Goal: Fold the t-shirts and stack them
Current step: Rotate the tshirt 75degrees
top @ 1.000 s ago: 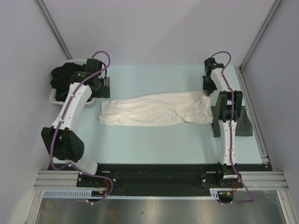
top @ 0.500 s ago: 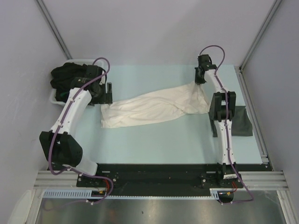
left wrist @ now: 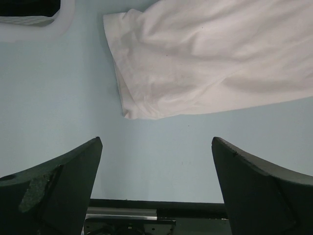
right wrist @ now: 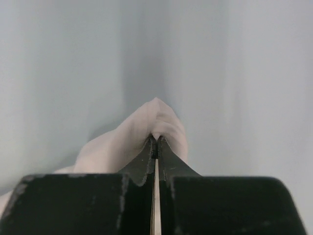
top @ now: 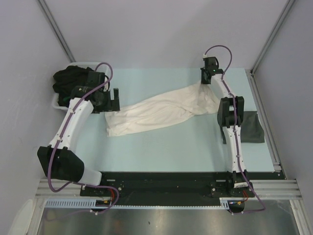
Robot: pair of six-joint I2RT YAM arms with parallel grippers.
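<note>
A cream-white t-shirt (top: 161, 111) lies bunched in a long band across the light blue table, slanting up toward the far right. My right gripper (top: 204, 82) is shut on its far right end and holds that end down at the table; the wrist view shows the cloth (right wrist: 146, 132) pinched between the closed fingertips. My left gripper (top: 115, 99) stands wide open just left of the shirt's near-left end, with nothing between its fingers (left wrist: 58, 186). The shirt's hem corner (left wrist: 142, 105) lies ahead of it. Black t-shirts (top: 71, 81) are heaped in a white tub at the far left.
The white tub (top: 57, 102) sits by the left wall, its rim (left wrist: 44, 32) in the left wrist view. A dark grey folded cloth (top: 254, 128) lies at the right, beside the right arm. Grey walls close in the table on three sides.
My right gripper has pulled the shirt's right end toward the far side, stretching the cloth diagonally. My left gripper has opened wider and shifted slightly nearer the shirt's left end.
</note>
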